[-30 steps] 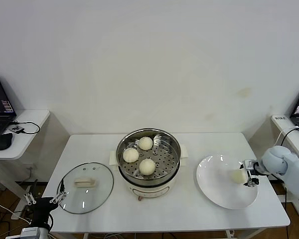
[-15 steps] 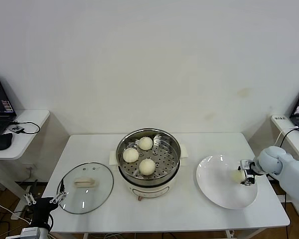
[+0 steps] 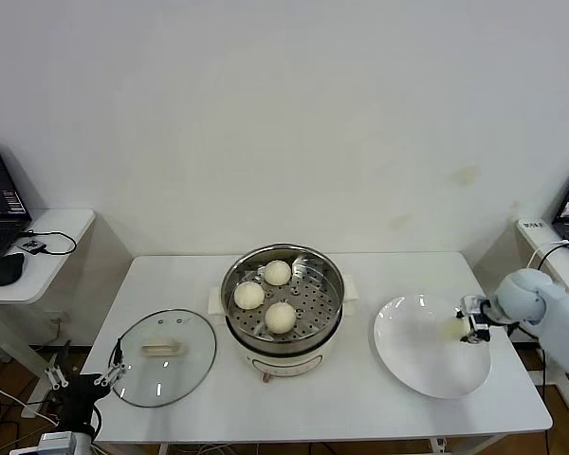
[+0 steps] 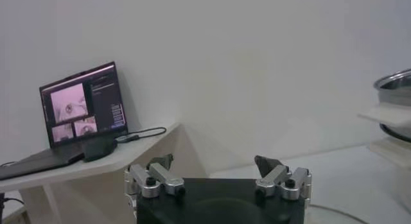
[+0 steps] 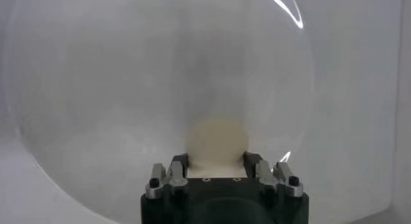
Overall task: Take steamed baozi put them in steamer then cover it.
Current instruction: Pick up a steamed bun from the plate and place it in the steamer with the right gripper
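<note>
White plate (image 3: 412, 365) at the counter's right edge: right tool (image 3: 469, 321) clamped on the last baozi (image 5: 216, 140). Next: lift, carry to steamer (image 3: 283, 299). Left tool (image 4: 217, 172) apart, parked.

1. Three small round cream-white steamed buns (image 3: 266, 295) sit on the perforated tray of the open, shiny stainless-steel steamer pot (image 3: 333, 284).
2. A fourth bun (image 5: 216, 142) lies on the white plate.
3. The round clear glass lid (image 3: 163, 356) lies flat left of the steamer, handle up.

No readable text or labels anywhere.
</note>
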`<act>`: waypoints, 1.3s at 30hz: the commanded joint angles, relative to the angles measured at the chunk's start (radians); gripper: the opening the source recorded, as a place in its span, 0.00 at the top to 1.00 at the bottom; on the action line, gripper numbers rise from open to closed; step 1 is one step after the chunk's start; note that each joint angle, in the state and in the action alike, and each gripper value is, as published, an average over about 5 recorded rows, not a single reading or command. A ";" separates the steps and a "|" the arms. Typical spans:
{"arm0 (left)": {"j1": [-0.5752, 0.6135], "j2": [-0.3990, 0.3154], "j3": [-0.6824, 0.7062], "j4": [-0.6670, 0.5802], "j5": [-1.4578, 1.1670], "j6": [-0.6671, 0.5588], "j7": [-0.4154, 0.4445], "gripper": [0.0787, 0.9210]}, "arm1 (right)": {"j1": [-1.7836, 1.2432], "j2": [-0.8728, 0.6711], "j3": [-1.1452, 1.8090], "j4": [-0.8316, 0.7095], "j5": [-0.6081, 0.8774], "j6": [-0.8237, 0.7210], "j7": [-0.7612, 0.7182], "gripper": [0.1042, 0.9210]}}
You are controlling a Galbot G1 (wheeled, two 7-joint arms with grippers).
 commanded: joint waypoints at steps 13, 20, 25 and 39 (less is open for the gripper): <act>-0.013 0.011 0.020 -0.008 0.001 0.003 0.001 0.12 | 0.830 0.067 -0.489 0.283 0.501 -0.177 0.024 0.44; -0.017 0.005 0.022 -0.012 0.001 0.005 0.001 0.12 | 0.889 0.264 -0.595 0.315 0.682 -0.325 0.132 0.44; -0.016 -0.002 0.016 -0.011 0.001 0.005 0.001 0.12 | 0.836 0.362 -0.635 0.313 0.732 -0.388 0.192 0.43; -0.017 -0.020 0.005 -0.011 -0.001 0.003 0.000 0.12 | 0.652 0.471 -0.658 0.212 0.648 -0.419 0.220 0.43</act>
